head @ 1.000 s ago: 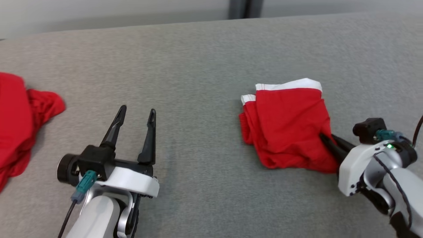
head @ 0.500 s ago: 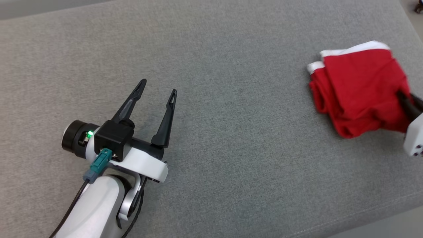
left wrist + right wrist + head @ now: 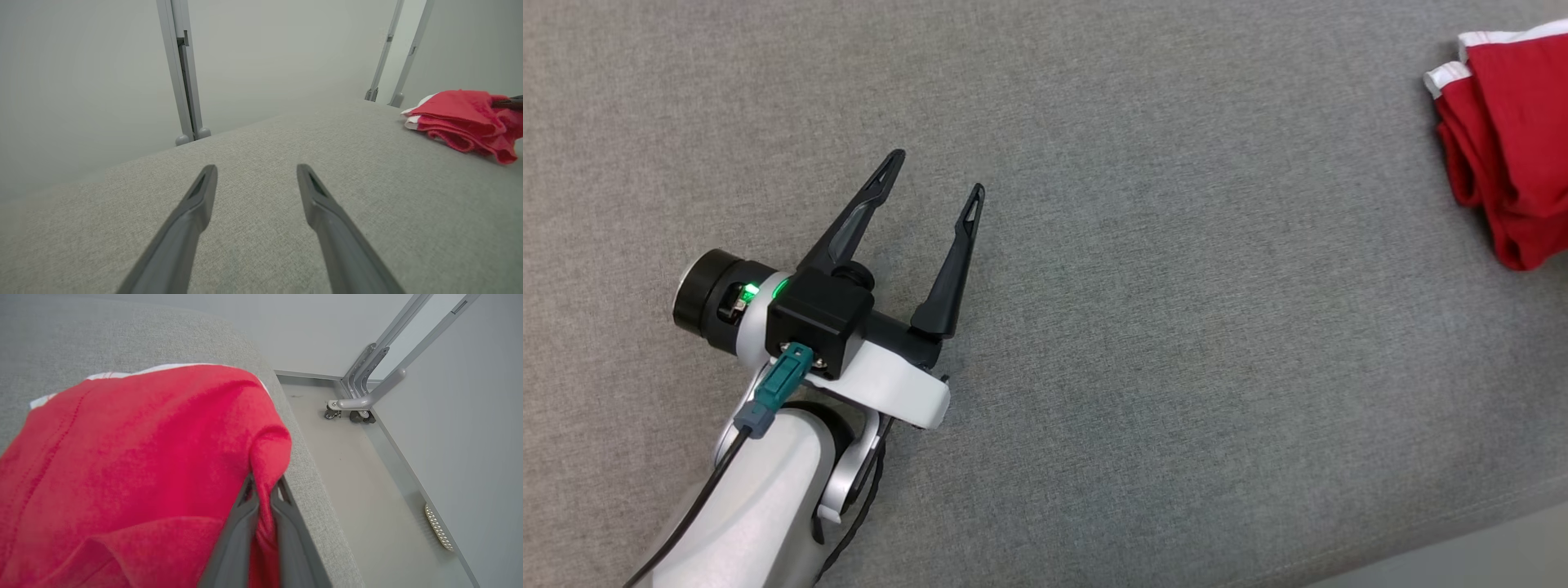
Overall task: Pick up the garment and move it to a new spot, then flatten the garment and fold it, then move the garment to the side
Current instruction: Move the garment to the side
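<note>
Grey fabric-topped bench (image 3: 1176,392), pale wall behind. The folded red garment (image 3: 1515,147) now lies at 2 o'clock in the head view, farther from the left claw (image 3: 938,173), which is spread and empty; the view itself has also swung. The right claw (image 3: 263,490) is clenched on the garment's corner, beside the bench edge. Judged: the final move aside is under way.

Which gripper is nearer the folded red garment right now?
Right. The right gripper is shut on an edge of the garment; the left gripper hangs open over the grey surface, well apart from it.
</note>
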Motion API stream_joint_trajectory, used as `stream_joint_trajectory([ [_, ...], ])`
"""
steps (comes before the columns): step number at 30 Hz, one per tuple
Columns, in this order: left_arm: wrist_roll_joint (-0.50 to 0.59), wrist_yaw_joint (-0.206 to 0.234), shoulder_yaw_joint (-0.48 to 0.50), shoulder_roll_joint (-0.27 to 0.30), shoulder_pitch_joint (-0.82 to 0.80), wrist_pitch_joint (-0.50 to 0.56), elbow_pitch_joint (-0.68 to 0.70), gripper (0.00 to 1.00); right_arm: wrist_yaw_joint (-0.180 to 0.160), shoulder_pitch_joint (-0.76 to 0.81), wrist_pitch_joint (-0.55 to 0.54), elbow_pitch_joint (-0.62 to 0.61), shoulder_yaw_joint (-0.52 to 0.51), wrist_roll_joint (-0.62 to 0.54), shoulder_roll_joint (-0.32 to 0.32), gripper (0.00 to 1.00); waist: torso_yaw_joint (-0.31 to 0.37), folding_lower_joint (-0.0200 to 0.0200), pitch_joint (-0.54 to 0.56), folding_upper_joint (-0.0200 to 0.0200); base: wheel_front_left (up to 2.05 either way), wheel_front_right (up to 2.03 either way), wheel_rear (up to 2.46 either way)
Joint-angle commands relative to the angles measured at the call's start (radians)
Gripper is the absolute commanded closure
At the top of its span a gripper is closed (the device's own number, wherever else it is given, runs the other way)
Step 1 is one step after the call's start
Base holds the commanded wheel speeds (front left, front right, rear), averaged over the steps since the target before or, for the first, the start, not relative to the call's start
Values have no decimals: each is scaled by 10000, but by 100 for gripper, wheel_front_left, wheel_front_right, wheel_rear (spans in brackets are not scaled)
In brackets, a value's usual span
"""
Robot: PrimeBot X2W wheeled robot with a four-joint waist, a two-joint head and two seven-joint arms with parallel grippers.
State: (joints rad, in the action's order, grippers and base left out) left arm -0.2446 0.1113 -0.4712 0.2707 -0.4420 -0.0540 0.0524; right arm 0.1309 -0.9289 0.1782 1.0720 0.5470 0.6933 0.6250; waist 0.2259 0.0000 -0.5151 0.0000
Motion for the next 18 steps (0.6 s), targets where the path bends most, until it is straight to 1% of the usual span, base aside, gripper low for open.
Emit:
stream_joint_trajectory([
  [1, 96, 27, 10, 57, -172, -9, 54, 0, -1, -96, 79, 180, -40, 69, -13, 0, -54, 0, -93, 0, 0, 0, 0],
  [5, 22, 100, 44, 106, -115, 14, 40, 0, -1, -189, 276, 636, -12, 144, -246, 0, 24, 0, -87, 0, 0, 0, 0],
  [11, -175, 115, 22, 79, 199, -100, -184, 0, -1, -11, 666, 981, -16, 102, -525, 0, 242, 0, 438, 0, 0, 0, 0],
  [14, -309, 138, 36, 48, 429, -199, -331, 0, -1, 134, 838, 822, -189, 62, -678, 0, 340, 0, 853, 0, 0, 0, 0],
  [15, -441, 204, 63, -10, 630, -304, -429, 0, -1, 295, 883, 544, -454, 41, -775, 0, 368, 0, 1156, 0, 0, 0, 0],
  [16, -441, 204, 63, -10, 630, -304, -429, 0, -1, 295, 883, 544, -454, 41, -775, 0, 368, 0, 1156, 0, 0, 0, 0],
  [18, -540, 274, 136, -63, 822, -438, -519, 0, -1, 520, 877, -49, -1001, -123, -753, 0, 357, 0, 1445, 0, 0, 0, 0],
])
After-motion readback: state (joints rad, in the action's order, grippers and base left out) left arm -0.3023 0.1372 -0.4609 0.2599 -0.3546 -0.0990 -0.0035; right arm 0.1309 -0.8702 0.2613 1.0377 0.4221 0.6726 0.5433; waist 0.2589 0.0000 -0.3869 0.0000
